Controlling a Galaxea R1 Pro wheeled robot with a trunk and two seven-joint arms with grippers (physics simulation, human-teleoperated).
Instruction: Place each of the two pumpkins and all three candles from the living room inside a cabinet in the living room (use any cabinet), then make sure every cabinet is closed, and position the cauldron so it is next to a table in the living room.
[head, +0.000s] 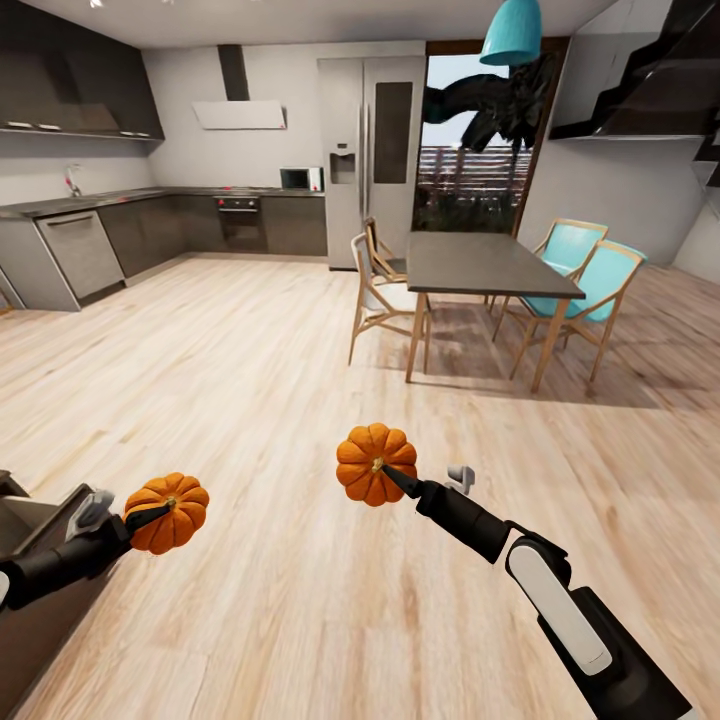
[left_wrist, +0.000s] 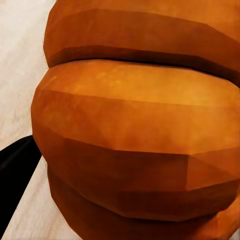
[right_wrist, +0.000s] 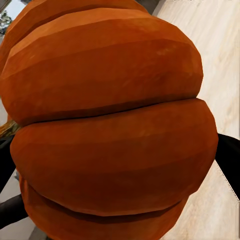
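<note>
Both wrist views are almost wholly taken up by orange ribbed skin at very close range, so I cannot make out stems, finger pads or contact points there. In the left wrist view only a dark sliver of one finger (left_wrist: 15, 175) shows beside the pumpkin (left_wrist: 135, 130); in the right wrist view, black finger edges (right_wrist: 230, 160) show on either side of its pumpkin (right_wrist: 110, 130).

The head view gives me the layout the wrist cameras lack. The left claw (head: 150, 515) is clenched on the left pumpkin (head: 167, 512), held in the air above the wood floor (head: 250, 380), low at the left of the view. The left arm is cut off by the frame edge, and a dark object at the lower left corner is too cropped to identify. The right claw (head: 395, 478) grips the right pumpkin (head: 375, 463), one dark fingertip lying across its stem end; this pumpkin is also aloft, near the view's centre. The right forearm reaches up from the lower right corner, extended forward and inward.

Ahead: a dining table (head: 480, 265) with wooden chairs (head: 385, 290), a grey fridge (head: 370, 150), and kitchen units (head: 150, 225) along the far wall.
</note>
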